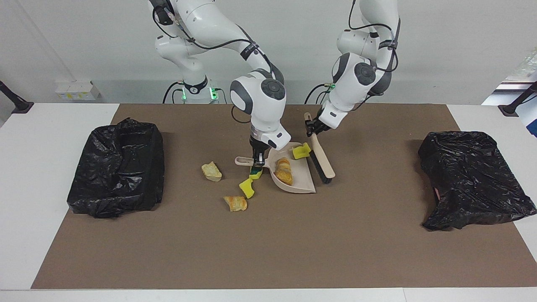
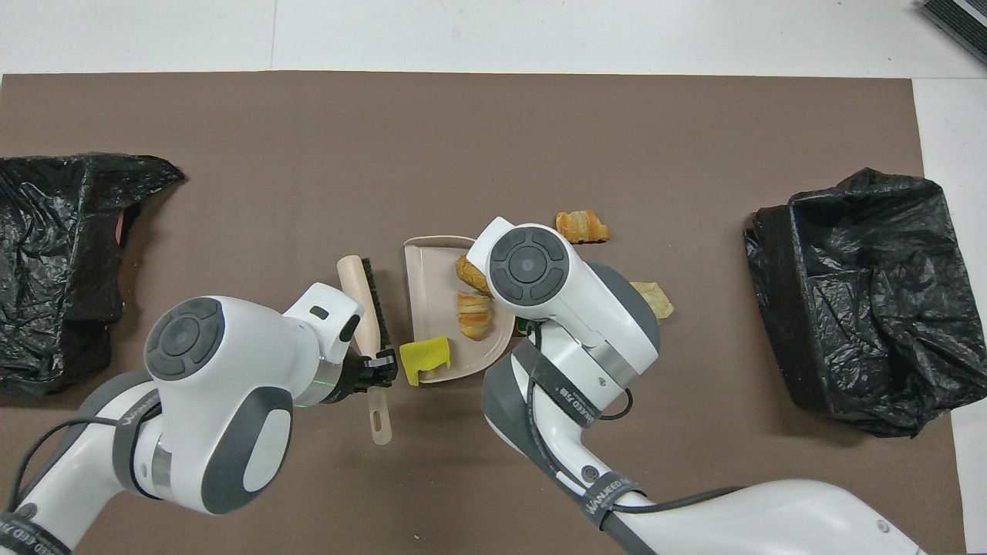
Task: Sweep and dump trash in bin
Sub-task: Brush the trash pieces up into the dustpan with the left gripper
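Left gripper (image 1: 311, 128) squeezes the beige black-bristled hand brush (image 1: 322, 158); right gripper (image 1: 256, 161) squeezes the beige plastic dustpan (image 1: 303, 179), which holds 2 golden-brown bread chunks (image 1: 283, 170) and 1 yellow sponge piece (image 1: 301, 152).

Facing high, overhead steep; both share mat (image 1: 369, 251).

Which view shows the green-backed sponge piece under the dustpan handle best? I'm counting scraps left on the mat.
The facing view: the sponge piece lies in plain sight below the right gripper, which holds the dustpan. Overhead, the right arm hides nearly all of it.
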`<state>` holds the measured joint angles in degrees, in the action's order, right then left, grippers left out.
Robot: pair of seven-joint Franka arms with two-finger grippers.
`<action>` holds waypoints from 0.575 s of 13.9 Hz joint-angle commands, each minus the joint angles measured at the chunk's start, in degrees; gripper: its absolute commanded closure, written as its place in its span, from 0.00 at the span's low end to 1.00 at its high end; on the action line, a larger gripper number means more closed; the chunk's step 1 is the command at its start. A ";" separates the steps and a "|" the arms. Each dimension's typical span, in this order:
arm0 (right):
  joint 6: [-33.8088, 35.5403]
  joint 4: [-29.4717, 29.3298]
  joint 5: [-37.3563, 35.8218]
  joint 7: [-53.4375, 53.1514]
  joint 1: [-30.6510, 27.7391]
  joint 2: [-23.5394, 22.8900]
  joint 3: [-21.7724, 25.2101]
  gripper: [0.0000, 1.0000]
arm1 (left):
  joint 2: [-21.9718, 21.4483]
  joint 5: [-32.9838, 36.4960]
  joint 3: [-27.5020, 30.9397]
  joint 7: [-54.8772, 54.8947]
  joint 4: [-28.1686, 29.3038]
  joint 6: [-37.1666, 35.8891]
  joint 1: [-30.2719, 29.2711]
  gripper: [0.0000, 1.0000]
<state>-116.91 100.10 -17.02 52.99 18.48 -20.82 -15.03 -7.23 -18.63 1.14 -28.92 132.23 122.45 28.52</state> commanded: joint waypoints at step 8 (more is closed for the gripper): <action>0.46 0.36 11.46 17.82 -13.02 7.45 -0.97 1.00 | -6.13 3.43 -2.62 -1.23 7.25 -0.46 2.06 1.00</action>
<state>-116.93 99.68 -9.10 64.90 9.36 -16.03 -15.17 -10.49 -16.27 -0.68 -28.98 136.11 120.60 28.81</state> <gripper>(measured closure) 0.692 0.744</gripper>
